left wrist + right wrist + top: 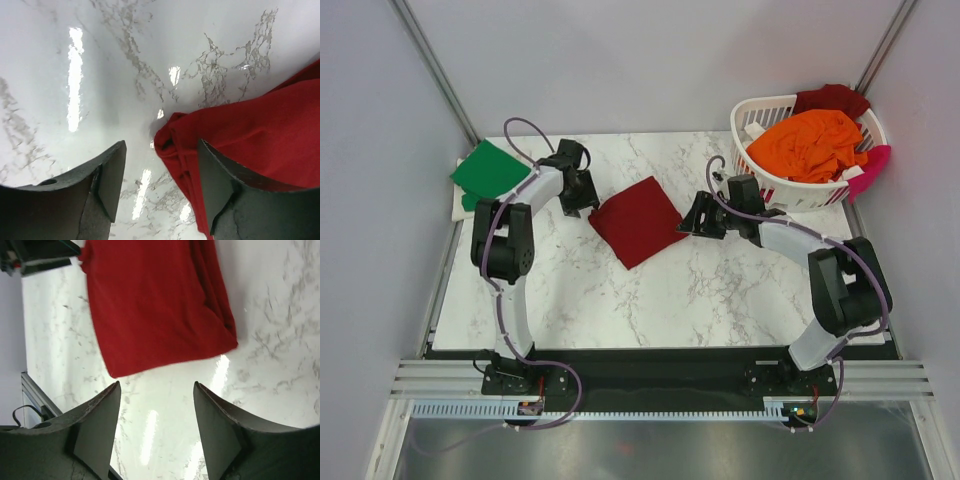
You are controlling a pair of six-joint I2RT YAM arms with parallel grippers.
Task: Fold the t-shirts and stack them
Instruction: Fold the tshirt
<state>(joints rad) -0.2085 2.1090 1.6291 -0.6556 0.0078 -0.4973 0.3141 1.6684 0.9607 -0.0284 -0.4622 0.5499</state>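
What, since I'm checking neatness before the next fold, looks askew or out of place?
The folded dark red shirt lies diagonal to the table edges, not square. A pink shirt spills over the right rim of the basket and hangs outside it. Nothing looks damaged.

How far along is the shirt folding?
Done: green shirt folded at far left; dark red shirt folded in the centre. In hand: nothing. The left gripper and right gripper stand open either side of it, not yet stacked. Left: orange shirt, maroon shirt, pink shirt in the basket.
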